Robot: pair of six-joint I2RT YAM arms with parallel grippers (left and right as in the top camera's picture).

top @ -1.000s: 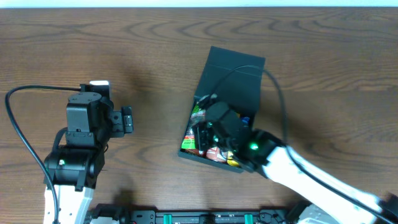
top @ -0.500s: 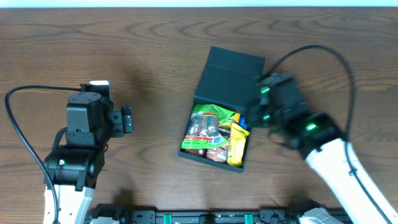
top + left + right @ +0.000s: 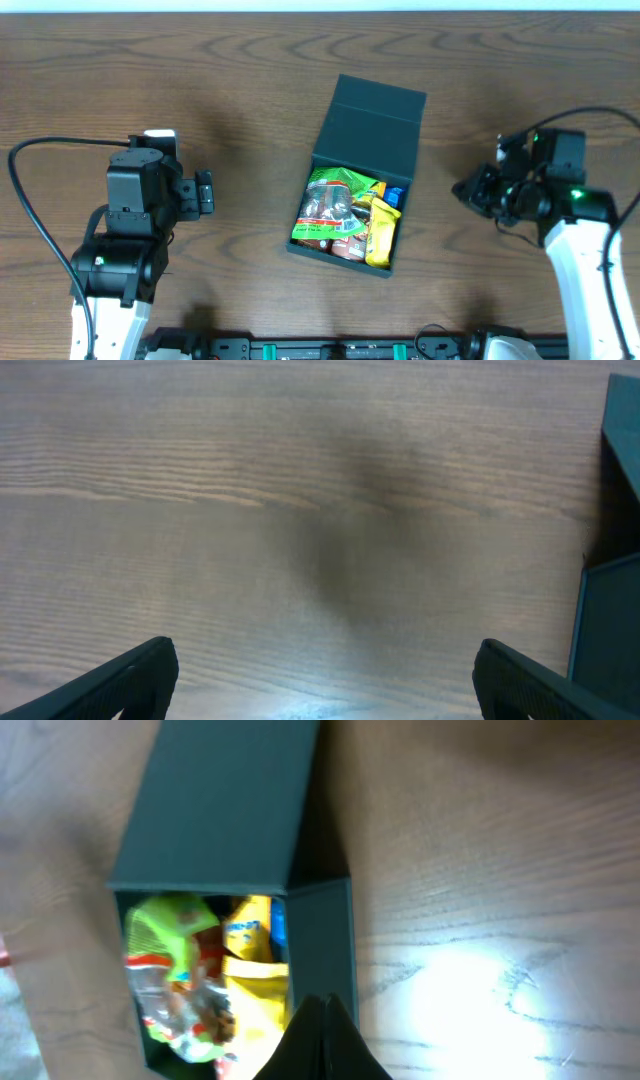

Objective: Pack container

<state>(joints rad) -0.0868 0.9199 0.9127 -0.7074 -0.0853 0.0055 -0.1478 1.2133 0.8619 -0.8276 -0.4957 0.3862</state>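
Note:
The dark teal container (image 3: 323, 251) sits mid-table with its flap lid (image 3: 372, 125) open toward the far side. Inside lie a green snack packet (image 3: 335, 203), a yellow packet (image 3: 381, 231) and a blue one (image 3: 394, 196). My right gripper (image 3: 468, 191) is shut and empty, off to the right of the container. In the right wrist view its closed fingertips (image 3: 325, 1005) sit just in front of the container wall (image 3: 325, 935), with the packets (image 3: 190, 970) showing inside. My left gripper (image 3: 205, 192) is open and empty, well left of the container; its fingers (image 3: 320, 680) frame bare wood.
The container's edge (image 3: 610, 590) shows at the right of the left wrist view. The wooden table (image 3: 250, 70) spreads all around. A black rail (image 3: 330, 350) runs along the front edge.
My right arm has pulled out of the container and swung away to the right, leaving the packets inside uncovered. The left arm has not moved.

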